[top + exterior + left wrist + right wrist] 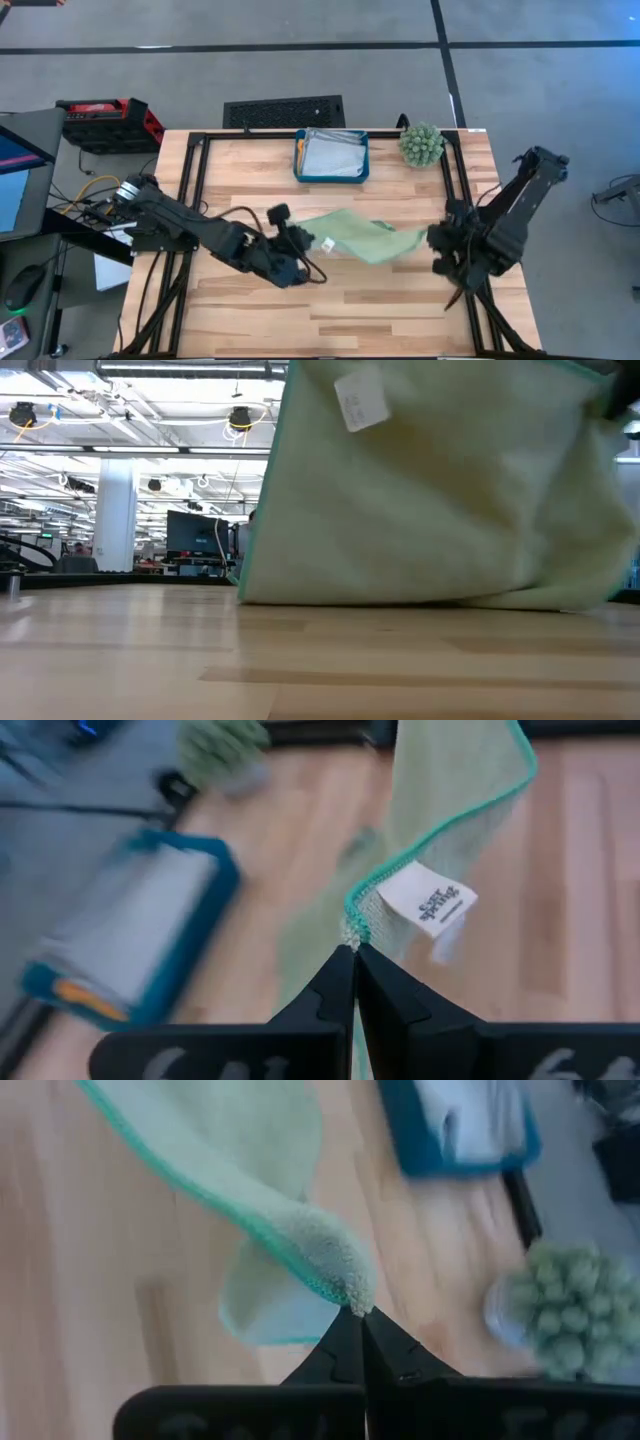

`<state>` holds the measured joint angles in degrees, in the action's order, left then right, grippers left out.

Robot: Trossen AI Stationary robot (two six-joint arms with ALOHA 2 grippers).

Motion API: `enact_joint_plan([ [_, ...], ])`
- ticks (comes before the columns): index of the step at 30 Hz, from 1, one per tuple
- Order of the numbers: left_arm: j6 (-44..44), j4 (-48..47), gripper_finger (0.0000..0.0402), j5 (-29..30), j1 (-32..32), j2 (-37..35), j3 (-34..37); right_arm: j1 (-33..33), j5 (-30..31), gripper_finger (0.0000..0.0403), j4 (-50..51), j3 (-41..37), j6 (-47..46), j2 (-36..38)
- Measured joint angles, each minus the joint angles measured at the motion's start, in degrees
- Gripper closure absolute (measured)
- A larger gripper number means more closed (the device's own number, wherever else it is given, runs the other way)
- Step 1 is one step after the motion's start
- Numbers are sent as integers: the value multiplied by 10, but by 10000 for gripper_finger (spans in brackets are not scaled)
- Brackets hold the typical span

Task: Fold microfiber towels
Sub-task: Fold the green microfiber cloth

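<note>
Two pincers — left [354,952], right [356,1316] — pinch green towel [362,238] corners.

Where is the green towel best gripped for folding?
By its corners, as now: left pincer shut on the corner by the white tag, right pincer on the opposite one. The green towel hangs limp; pinching corners from either side spreads it.

My low view shows bright ceiling lights [238,418] overhead. Light falls evenly on the table [400,310], with soft shadows. Both wrist views smear with motion blur: the teal tray [215,890] and spiky plant [570,1310] are soft, the towel tag [428,900] sharper.
</note>
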<state>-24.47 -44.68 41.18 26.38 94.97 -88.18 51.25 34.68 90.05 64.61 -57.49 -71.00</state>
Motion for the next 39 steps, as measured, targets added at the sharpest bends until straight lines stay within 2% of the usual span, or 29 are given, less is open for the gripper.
enact_joint_plan([
  [3,10,0,401,46,-3,-28,0,-25,43,399,-10,19,23,22],
  [8,17,2,401,87,-21,-67,0,-66,101,398,1,46,68,43],
  [15,64,9,401,108,-58,-115,0,-133,171,396,0,93,142,61],
  [21,128,28,401,177,-84,-153,0,-198,230,397,-1,141,218,62],
  [28,220,54,401,179,-126,-164,0,-283,279,397,-4,164,280,62],
  [30,225,57,401,159,-128,-163,0,-296,269,397,-5,164,278,62],
  [32,213,46,401,115,-123,-162,0,-294,234,396,-5,163,277,60],
  [35,163,17,401,56,-101,-161,1,-272,180,396,-13,143,271,57],
  [39,86,-52,401,7,-60,-161,1,-224,114,395,-33,100,244,52],
])
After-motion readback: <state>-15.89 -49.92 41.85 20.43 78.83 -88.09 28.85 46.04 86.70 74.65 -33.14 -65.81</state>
